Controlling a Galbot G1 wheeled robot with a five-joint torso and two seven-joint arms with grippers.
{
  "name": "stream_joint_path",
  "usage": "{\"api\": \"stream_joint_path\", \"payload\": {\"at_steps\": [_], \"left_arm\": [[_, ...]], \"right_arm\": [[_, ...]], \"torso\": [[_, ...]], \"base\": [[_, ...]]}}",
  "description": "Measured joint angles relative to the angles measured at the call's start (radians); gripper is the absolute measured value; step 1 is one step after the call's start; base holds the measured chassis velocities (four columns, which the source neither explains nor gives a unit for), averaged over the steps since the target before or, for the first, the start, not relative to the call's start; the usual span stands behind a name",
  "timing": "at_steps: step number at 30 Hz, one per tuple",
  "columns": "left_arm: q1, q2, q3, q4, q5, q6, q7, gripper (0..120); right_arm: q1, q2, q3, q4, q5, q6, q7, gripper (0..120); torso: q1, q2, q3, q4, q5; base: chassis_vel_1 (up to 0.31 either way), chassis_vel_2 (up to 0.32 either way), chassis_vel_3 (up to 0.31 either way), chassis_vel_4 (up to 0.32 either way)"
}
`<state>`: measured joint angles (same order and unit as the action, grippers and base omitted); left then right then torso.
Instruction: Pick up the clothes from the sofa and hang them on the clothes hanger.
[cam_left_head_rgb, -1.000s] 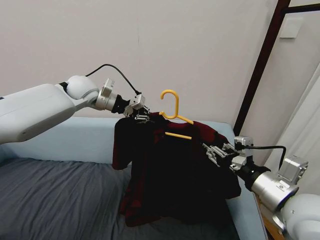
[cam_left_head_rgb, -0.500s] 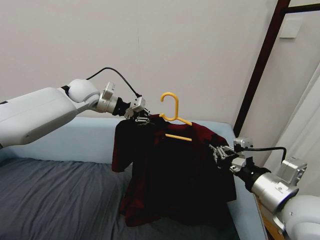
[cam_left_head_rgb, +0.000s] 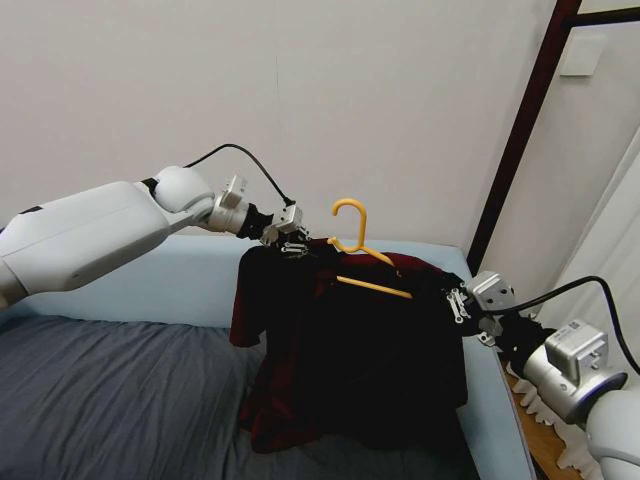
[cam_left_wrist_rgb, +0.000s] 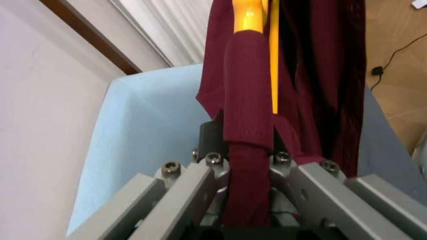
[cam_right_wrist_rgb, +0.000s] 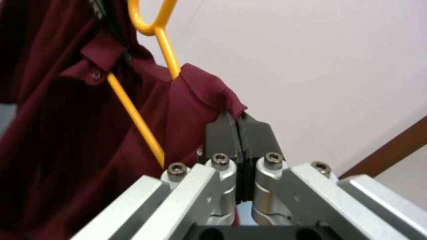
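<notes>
A dark red polo shirt (cam_left_head_rgb: 350, 350) hangs on a yellow hanger (cam_left_head_rgb: 355, 245) held up in the air over the sofa (cam_left_head_rgb: 120, 390). My left gripper (cam_left_head_rgb: 288, 240) is shut on the shirt's left shoulder, which the left wrist view shows as red cloth (cam_left_wrist_rgb: 245, 150) pinched between the fingers, with the hanger (cam_left_wrist_rgb: 257, 30) beyond. My right gripper (cam_left_head_rgb: 457, 303) is shut on the shirt's right shoulder; in the right wrist view its black pads (cam_right_wrist_rgb: 239, 135) clamp a fold of the shirt (cam_right_wrist_rgb: 193, 95) beside the hanger (cam_right_wrist_rgb: 143, 115).
A dark wooden post (cam_left_head_rgb: 520, 130) stands at the right, with a pale curtain (cam_left_head_rgb: 610, 260) beyond it. The sofa's light blue back (cam_left_head_rgb: 150, 275) runs along the white wall. A wooden floor (cam_left_wrist_rgb: 400, 60) shows in the left wrist view.
Both grippers have moved to the right with the shirt and hanger. The hanger now tilts, its right end lower.
</notes>
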<state>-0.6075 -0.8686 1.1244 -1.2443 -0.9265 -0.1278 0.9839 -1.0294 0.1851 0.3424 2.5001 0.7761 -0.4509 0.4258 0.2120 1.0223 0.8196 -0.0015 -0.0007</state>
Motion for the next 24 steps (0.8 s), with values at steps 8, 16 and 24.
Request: {"api": "stream_joint_path", "payload": {"at_steps": [8, 16, 24], "left_arm": [[0.013, -0.046, -0.001, 0.004, 0.002, 0.015, -0.044, 1], [0.025, -0.086, -0.002, 0.013, -0.015, 0.037, -0.086, 1], [0.025, -0.138, 0.005, 0.025, -0.052, 0.060, -0.142, 1]], "right_arm": [[-0.001, -0.097, -0.005, -0.006, -0.135, -0.025, -0.049, 0], [0.001, -0.157, 0.001, -0.029, -0.315, -0.007, -0.139, 0], [-0.004, -0.147, -0.005, -0.035, -0.493, 0.082, -0.241, 0]], "torso": [[0.000, 0.000, 0.000, 0.0002, 0.0000], [0.000, 0.000, 0.000, 0.0003, -0.0001], [0.000, 0.000, 0.000, 0.0001, 0.0000]], "base": [[0.000, 0.000, 0.000, 0.000], [0.000, 0.000, 0.000, 0.000], [0.000, 0.000, 0.000, 0.000]]}}
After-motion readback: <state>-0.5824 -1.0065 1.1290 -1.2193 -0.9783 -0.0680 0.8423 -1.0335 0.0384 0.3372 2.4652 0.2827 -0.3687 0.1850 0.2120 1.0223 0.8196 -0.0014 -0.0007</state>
